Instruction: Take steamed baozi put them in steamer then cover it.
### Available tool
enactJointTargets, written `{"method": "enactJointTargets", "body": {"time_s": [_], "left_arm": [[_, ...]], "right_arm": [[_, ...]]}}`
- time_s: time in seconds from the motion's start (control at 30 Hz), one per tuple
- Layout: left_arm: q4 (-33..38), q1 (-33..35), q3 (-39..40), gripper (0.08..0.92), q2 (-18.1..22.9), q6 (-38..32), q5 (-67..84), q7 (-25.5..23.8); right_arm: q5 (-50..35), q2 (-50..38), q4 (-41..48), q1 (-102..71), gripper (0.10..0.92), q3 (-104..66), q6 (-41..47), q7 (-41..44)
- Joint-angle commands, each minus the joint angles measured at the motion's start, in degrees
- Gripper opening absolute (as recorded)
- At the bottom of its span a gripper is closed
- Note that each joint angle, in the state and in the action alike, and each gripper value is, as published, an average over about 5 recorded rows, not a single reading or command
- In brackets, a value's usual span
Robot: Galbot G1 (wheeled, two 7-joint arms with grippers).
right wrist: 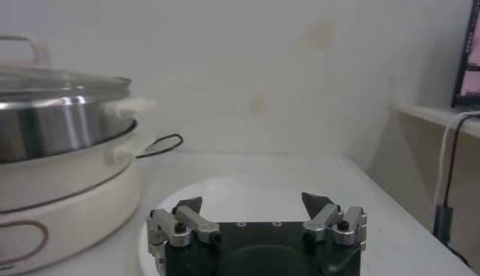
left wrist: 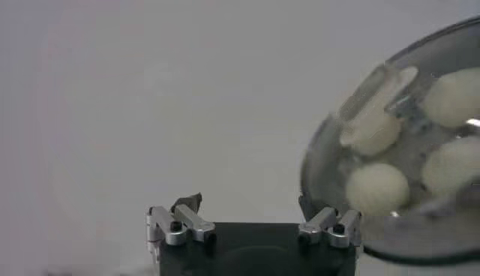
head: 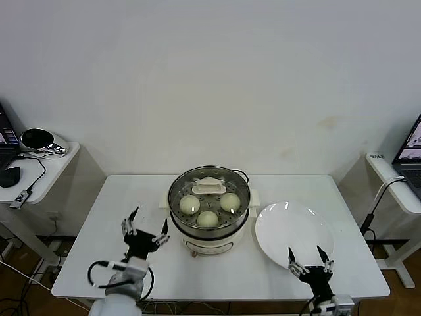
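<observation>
The steamer (head: 197, 232) stands mid-table with a glass lid (head: 208, 186) resting on it. Three steamed baozi (head: 189, 205) show through the glass, lying on the perforated tray. My left gripper (head: 148, 222) hovers open just left of the steamer, holding nothing. In the left wrist view the left gripper (left wrist: 247, 202) has the lidded steamer (left wrist: 330, 150) and a baozi (left wrist: 377, 187) beside it. My right gripper (head: 305, 253) is open and empty at the near edge of the white plate (head: 289, 217). The right wrist view shows the right gripper (right wrist: 253, 201) over the plate (right wrist: 247, 191), with the steamer (right wrist: 60, 120) to one side.
The white plate right of the steamer is bare. A black power cord (right wrist: 161, 142) loops out behind the steamer. A side table (head: 39, 174) with a laptop and cables stands at the left, and another shelf (head: 395, 181) with a laptop at the right.
</observation>
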State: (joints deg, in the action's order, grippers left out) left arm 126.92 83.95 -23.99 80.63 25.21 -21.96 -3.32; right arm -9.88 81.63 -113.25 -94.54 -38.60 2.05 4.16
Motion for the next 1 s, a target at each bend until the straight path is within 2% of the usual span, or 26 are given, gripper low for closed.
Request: {"method": "enactJointTargets", "body": {"time_s": [0.03,0.43,1.0], "left_arm": [[-2.87,12.11,-9.42,0.823,2.54,-16.91,20.09,2.32],[-2.45,16.38,-11.21,0.823,3.27,-16.76,20.70,0.92],[-1.88,17.21,-10.56,0.823,3.14,-16.84,18.42,-1.58]], "right_arm": [[0.01,0.29,1.03,-0.58,0.823,2.75,-1.50,-1.39],[2.33,2.16,1.20,-1.62,0.823,1.15,-2.38,1.30],[2.44,3.73,-1.49,-4.65,0.823,-0.27,-2.07,3.22]]}}
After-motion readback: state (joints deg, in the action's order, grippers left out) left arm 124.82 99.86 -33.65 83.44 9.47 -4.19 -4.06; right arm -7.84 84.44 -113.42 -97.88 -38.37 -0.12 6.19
